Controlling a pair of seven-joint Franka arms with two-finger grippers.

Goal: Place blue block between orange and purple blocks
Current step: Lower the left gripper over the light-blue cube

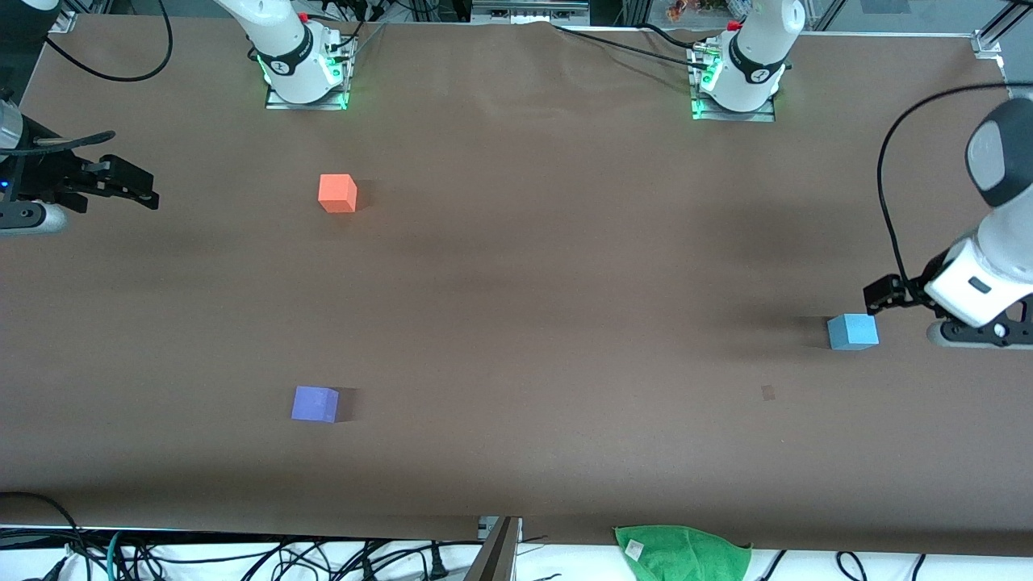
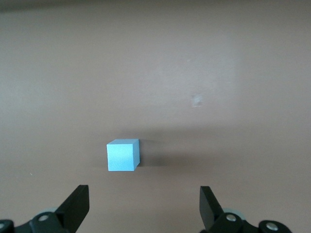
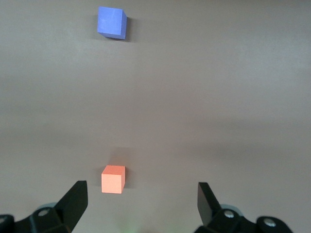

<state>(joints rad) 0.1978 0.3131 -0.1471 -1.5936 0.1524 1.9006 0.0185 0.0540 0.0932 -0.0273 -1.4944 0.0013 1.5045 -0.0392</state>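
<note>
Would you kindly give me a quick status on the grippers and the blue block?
Both grippers open, empty: left gripper beside blue block, right gripper waiting. Gap between orange block and purple block unobstructed.

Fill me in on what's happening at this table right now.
Nothing is held yet. The left gripper hangs with jaws open beside the small sky-blue matte cube at the left arm's end of the brown table. The right gripper waits open at the right arm's end. The bright orange matte cube and the violet-purple matte cube sit apart, the purple one nearer the front camera.
</note>
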